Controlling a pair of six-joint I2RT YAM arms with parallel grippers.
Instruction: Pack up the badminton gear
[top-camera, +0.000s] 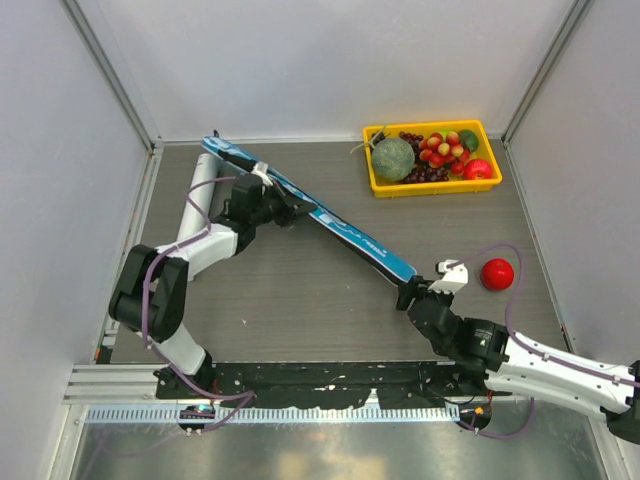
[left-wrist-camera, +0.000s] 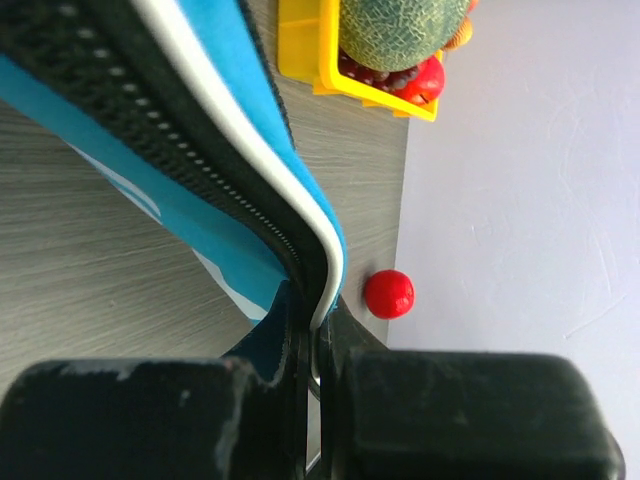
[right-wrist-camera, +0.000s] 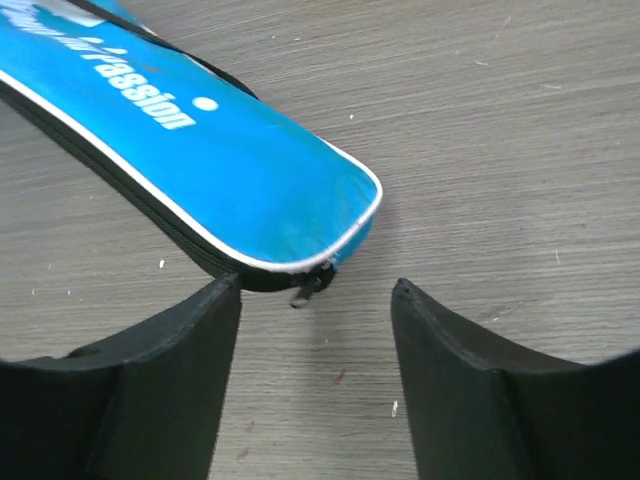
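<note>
Blue bag (top-camera: 345, 232) runs diag across counter (top-camera: 300, 320), 10 to 4 o'clock. L fingers (top-camera: 290, 212) pinch its zip edge nr the middle of its length. R fingers (top-camera: 410, 297) spread, straddling zip pull (right-wrist-camera: 303, 295) at the 4 o'clock tip, not gripping. White tube (top-camera: 200, 185) at 9 o'clock.

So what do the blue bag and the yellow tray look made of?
The blue bag looks like matte synthetic fabric, going by its printed lettering and the black zipper along its edge. The yellow tray is probably moulded plastic: smooth, uniform colour, thin rim.
</note>
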